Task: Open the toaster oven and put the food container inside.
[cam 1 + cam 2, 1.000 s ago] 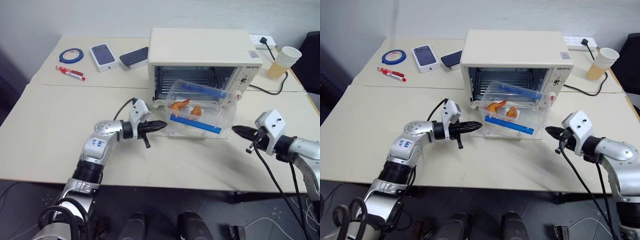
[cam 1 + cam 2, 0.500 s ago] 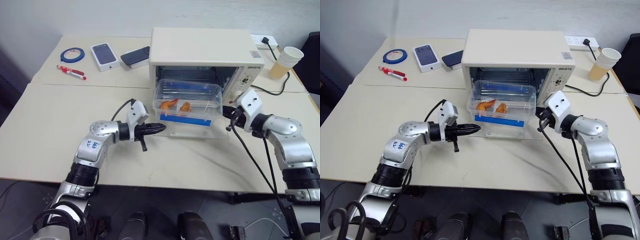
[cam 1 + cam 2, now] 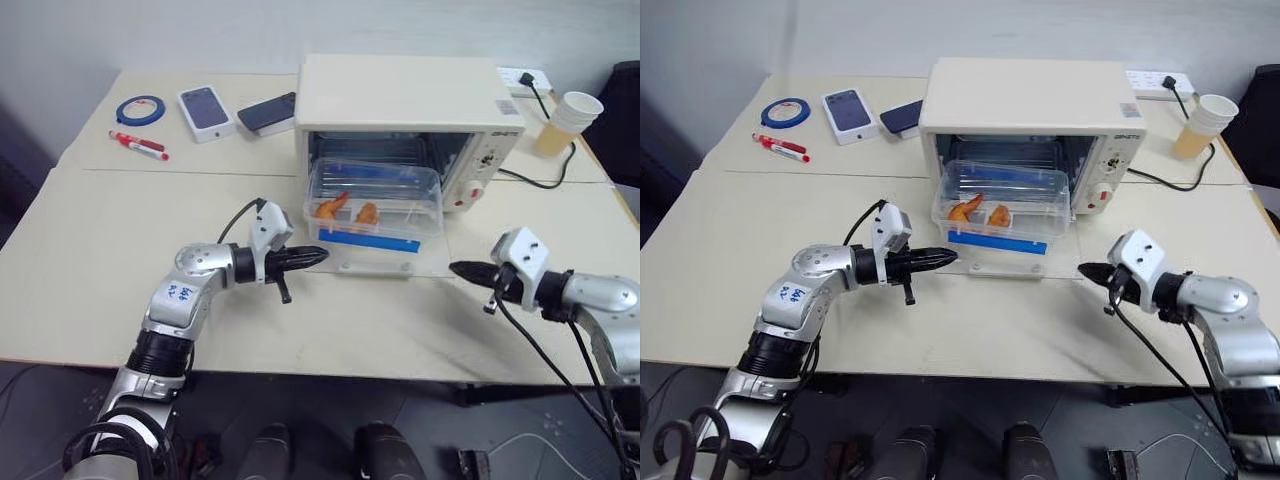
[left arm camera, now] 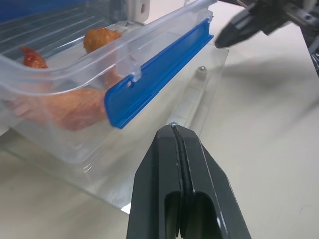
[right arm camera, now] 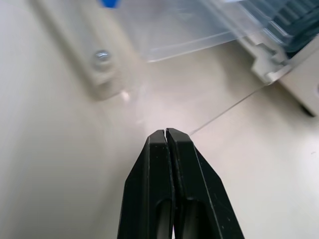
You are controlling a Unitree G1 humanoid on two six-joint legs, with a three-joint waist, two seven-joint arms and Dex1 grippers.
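**Container half in the oven, both grippers free**

Beige tabletop (image 3: pixel 100 230) carries the toaster oven (image 3: pixel 405 100), its glass door (image 3: pixel 385 262) folded flat. Both arms reach forward nearly level, angled inward. Bare table lies before the door's front edge. The food container (image 3: pixel 375 200) rests on the door, partly inside. Left gripper (image 3: pixel 318 256) and right gripper (image 3: pixel 458 268) are pinched together, holding nothing, flanking the door.

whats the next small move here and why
Probably a push on the food container from the front, deeper into the toaster oven. The container sits on the lowered glass door, only partly inside the opening. Both the left gripper and the right gripper are shut and clear of it, so either closed tip could nudge its front wall.
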